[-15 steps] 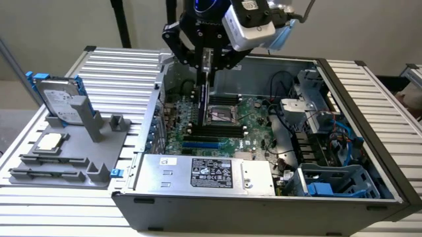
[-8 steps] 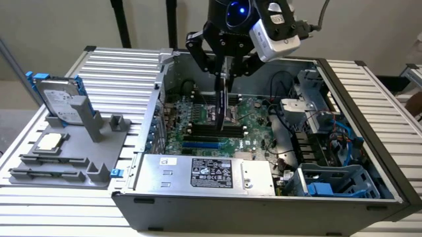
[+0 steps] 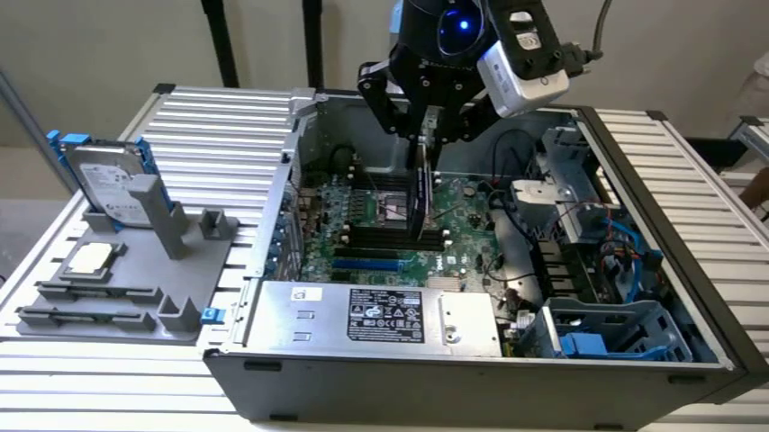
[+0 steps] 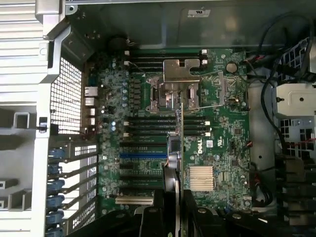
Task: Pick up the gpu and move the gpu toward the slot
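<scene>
The gripper (image 3: 427,126) has its jaws clenched on the gpu (image 3: 422,193), held edge-down above the motherboard (image 3: 463,229) inside the open computer case (image 3: 481,378).

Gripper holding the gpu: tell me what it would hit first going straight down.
Most likely the motherboard. The hand holds the gpu edge-down above the black expansion slots, so the card would meet board or slot first; depth is unclear.

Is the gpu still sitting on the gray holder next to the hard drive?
No, the gripper holds the gpu edge-on above the motherboard inside the case.
</scene>
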Action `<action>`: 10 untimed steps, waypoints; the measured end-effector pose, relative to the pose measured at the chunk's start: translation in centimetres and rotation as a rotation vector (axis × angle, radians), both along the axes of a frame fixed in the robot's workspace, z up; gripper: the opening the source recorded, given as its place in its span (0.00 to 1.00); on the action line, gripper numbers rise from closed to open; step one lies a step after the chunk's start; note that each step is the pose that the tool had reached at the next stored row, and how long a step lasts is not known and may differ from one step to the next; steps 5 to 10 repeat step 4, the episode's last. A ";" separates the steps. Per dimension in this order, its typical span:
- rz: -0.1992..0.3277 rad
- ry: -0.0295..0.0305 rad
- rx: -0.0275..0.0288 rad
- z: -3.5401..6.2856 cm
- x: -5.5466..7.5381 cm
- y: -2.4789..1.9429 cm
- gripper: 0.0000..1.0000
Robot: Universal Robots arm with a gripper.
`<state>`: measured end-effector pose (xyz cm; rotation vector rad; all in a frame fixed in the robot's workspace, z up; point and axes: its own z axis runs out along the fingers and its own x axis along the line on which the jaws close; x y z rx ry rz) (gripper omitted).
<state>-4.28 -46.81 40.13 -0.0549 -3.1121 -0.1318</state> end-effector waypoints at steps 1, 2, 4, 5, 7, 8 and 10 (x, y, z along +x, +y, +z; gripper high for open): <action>0.000 0.0000 0.0000 0.00 0.0 0.00 0.26; 0.000 0.0000 0.0000 0.00 0.0 0.00 0.26; 0.000 0.0000 -0.0001 0.00 0.0 0.00 0.26; 0.000 0.0000 -0.0001 0.00 0.0 0.00 0.26; 0.000 0.0000 -0.0001 0.00 0.0 0.00 0.26; 0.000 0.0000 -0.0001 0.00 0.0 0.00 0.26; 0.000 0.0000 -0.0001 0.00 0.0 0.00 0.26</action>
